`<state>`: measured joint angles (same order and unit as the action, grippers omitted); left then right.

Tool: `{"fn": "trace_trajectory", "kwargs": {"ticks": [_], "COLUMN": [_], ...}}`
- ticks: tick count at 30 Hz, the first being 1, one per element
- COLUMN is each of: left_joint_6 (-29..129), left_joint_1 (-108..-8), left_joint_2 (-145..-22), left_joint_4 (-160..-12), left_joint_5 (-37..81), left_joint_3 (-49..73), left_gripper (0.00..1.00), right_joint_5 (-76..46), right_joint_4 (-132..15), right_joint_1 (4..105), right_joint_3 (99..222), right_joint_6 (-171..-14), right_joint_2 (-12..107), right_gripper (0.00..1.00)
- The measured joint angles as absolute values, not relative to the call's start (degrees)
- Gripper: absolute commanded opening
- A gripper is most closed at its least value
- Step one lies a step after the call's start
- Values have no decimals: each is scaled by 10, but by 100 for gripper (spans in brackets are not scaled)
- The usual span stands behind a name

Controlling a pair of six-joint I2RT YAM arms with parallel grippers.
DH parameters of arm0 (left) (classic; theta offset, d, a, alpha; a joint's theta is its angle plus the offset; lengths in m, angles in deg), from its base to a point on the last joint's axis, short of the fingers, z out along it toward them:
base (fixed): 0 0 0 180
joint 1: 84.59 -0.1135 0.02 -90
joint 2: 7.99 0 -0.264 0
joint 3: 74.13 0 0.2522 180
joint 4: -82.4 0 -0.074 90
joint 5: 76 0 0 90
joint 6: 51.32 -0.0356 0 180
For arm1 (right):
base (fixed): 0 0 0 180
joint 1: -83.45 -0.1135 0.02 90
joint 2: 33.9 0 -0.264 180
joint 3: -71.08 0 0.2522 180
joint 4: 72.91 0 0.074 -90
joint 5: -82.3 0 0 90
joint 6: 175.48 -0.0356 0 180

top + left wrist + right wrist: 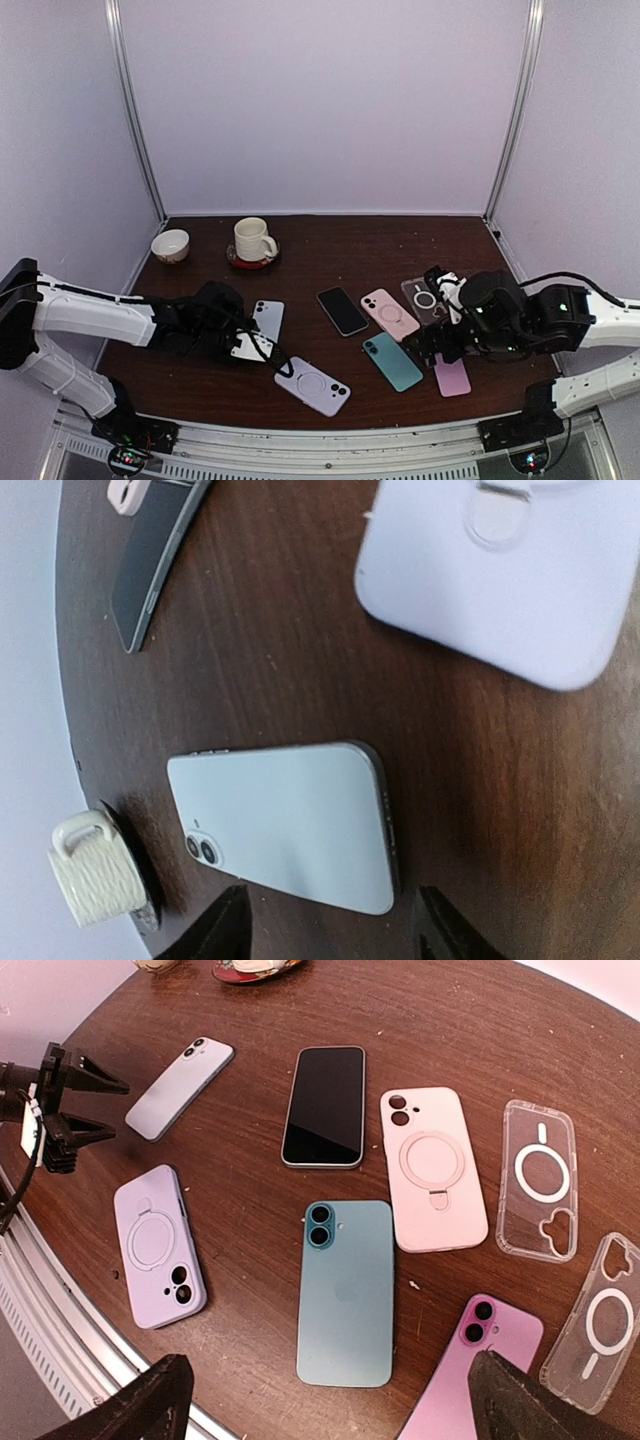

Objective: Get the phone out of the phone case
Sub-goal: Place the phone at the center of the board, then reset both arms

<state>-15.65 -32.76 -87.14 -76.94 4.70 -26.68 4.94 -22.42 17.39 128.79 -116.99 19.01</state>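
Observation:
The pale blue phone (290,825) lies face down on the table, out of its case, left of the middle (268,318). The empty lavender phone case (312,385) lies apart from it toward the front edge, ring stand up (158,1245). My left gripper (335,930) is open just above the phone's near end, its fingers on either side and not touching it. In the top view the left gripper (245,340) sits between phone and case. My right gripper (330,1410) hangs wide open over a teal phone (346,1290), holding nothing.
To the right lie a black phone (325,1105), a pink case (432,1165), two clear cases (540,1180) and a pink phone (480,1370). A mug on a saucer (252,240) and a small bowl (170,245) stand at the back left. The front edge has a metal rail.

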Motion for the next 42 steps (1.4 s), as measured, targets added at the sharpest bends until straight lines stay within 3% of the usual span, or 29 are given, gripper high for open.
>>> {"fn": "trace_trajectory", "kwargs": {"ticks": [4, 6, 9, 19, 26, 34, 42], "left_joint_6": [-134, -121, -97, 43, 115, 227, 274], "left_joint_1": [-332, -333, -335, -381, -536, -722, -777], "left_joint_2": [-857, -839, -798, -631, -533, -584, -750], "left_joint_4": [-741, -728, -716, -743, -849, -998, -1211], "left_joint_5": [68, 74, 74, -26, -45, -26, -7], "left_joint_3": [-255, -254, -253, -263, -340, -395, -445], "left_gripper": [72, 90, 97, 97, 98, 97, 98], "right_joint_5": [62, 72, 86, 160, 209, 217, 124], "right_joint_4": [-222, -221, -220, -250, -412, -727, -1003], "right_joint_1": [176, 178, 181, 246, 396, 565, 719], "right_joint_3": [1278, 1273, 1266, 1247, 1183, 1019, 940], "right_joint_6": [-1174, -1176, -1179, -1108, -959, -814, -828], "right_joint_2": [177, 168, 154, 83, 22, 60, 230], "right_gripper": [100, 100, 100, 100, 100, 100, 100]}}
